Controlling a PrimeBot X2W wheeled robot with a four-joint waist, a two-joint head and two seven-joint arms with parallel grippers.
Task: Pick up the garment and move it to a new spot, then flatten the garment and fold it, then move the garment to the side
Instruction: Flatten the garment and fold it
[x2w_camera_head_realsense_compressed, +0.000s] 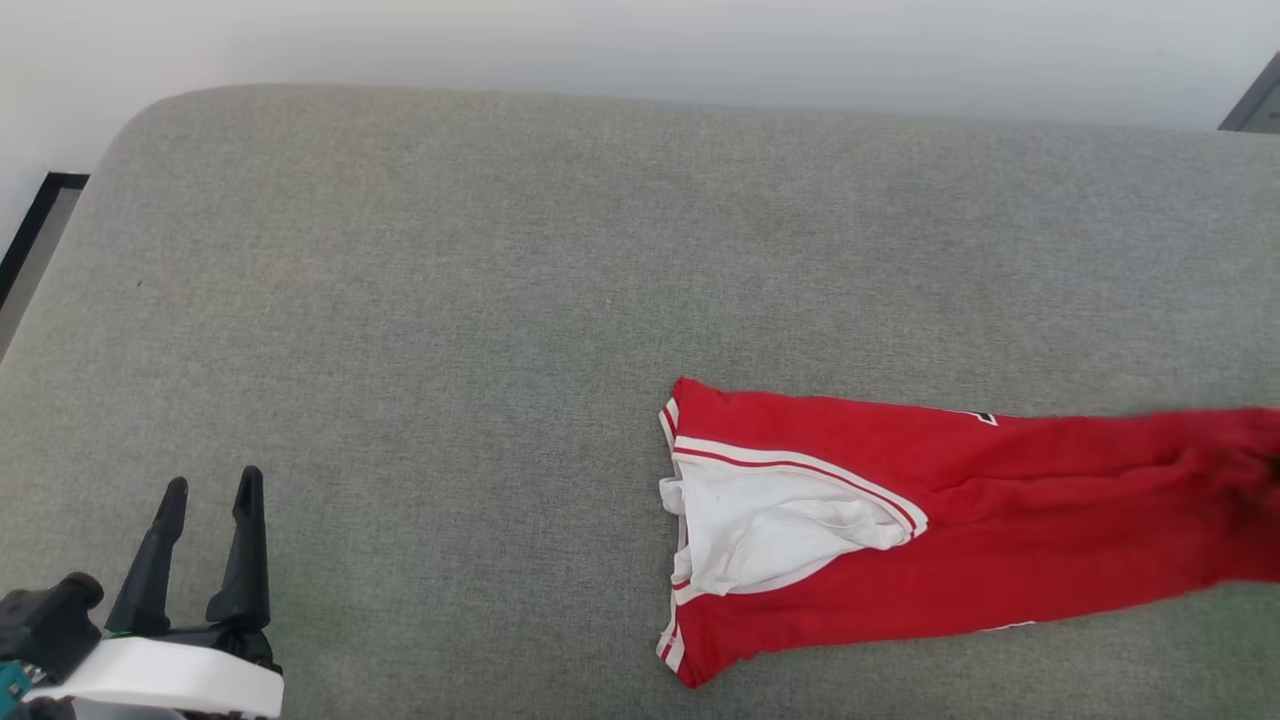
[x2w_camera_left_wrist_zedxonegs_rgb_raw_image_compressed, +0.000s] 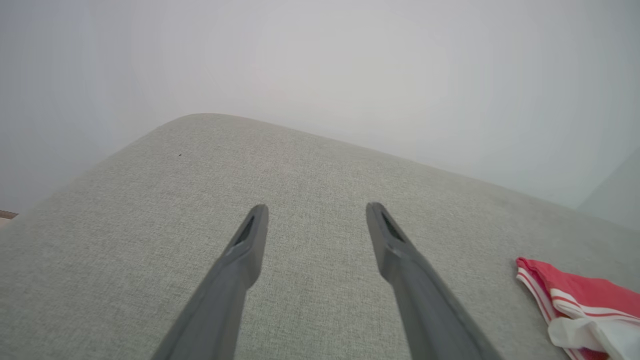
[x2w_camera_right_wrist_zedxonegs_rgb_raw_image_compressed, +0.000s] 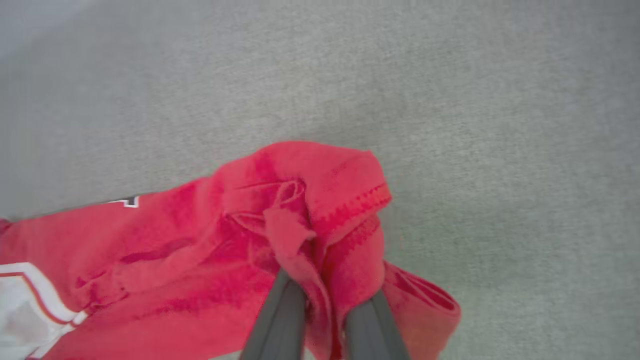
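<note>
The garment (x2w_camera_head_realsense_compressed: 960, 520), a red jersey shirt with a white sleeve and red-and-white striped trim, lies stretched out in a long bunched strip across the right half of the grey cushion, running past the head view's right edge. In the right wrist view my right gripper (x2w_camera_right_wrist_zedxonegs_rgb_raw_image_compressed: 325, 285) is shut on the garment (x2w_camera_right_wrist_zedxonegs_rgb_raw_image_compressed: 210, 260), pinching a bunched red hem fold that hides its fingertips. My left gripper (x2w_camera_head_realsense_compressed: 208, 490) stands open and empty at the lower left, far from the cloth. The left wrist view shows the left gripper (x2w_camera_left_wrist_zedxonegs_rgb_raw_image_compressed: 316, 212) above bare cushion, with the garment's (x2w_camera_left_wrist_zedxonegs_rgb_raw_image_compressed: 585, 295) striped end at the lower right.
The grey fabric cushion (x2w_camera_head_realsense_compressed: 450, 300) spans the whole work area, with a rounded far-left corner. A pale wall runs behind it. A dark-framed edge (x2w_camera_head_realsense_compressed: 40, 215) shows at the far left and another dark corner (x2w_camera_head_realsense_compressed: 1255, 105) at the upper right.
</note>
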